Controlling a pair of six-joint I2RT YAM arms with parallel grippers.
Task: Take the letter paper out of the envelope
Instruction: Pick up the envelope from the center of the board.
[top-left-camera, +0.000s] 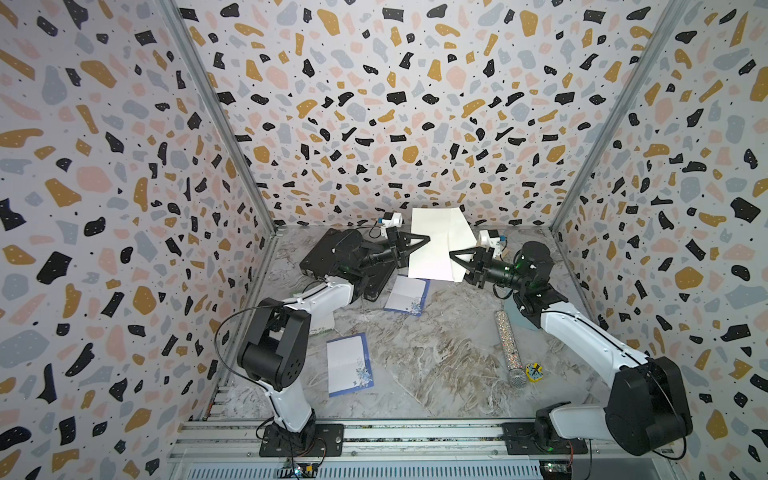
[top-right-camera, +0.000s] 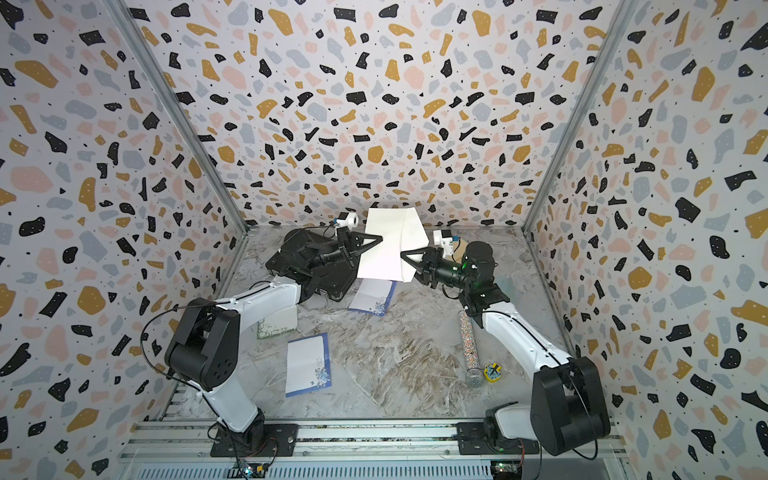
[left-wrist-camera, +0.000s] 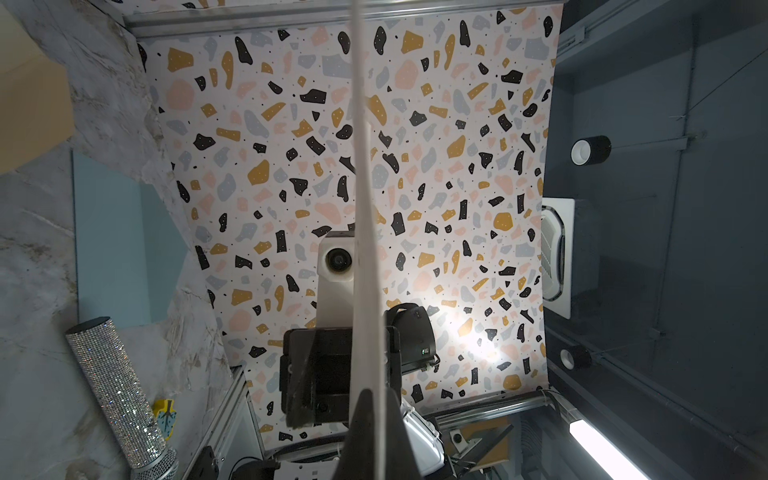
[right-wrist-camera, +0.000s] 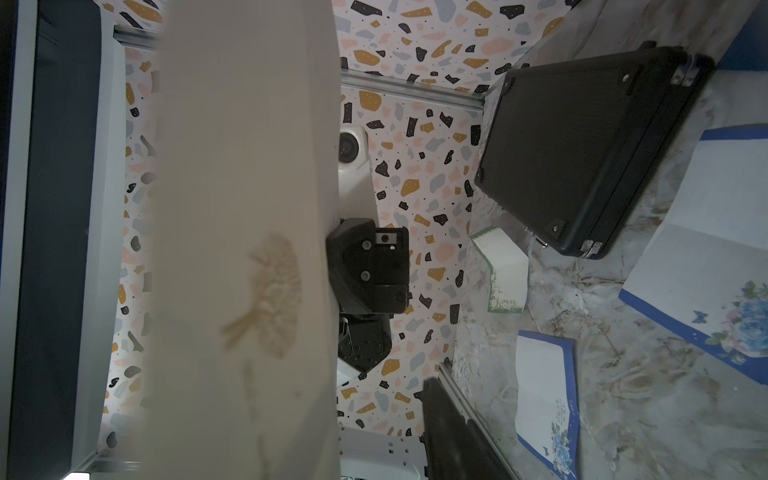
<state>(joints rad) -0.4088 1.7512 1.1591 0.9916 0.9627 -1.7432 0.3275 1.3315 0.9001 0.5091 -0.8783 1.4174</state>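
Presently, left claw clamps the envelope aloft at 12 o'clock over the desk, right claw at its 4 o'clock corner, grip unclear, so an uneven pull may tear it.

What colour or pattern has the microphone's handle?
Silver sparkling stones cover the microphone handle; best seen in the left wrist view.

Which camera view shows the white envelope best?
A top view: the whole envelope is sharp there; both top views show this. The left wrist view shows only its thin edge; the right wrist view shows one face, close and blurred.
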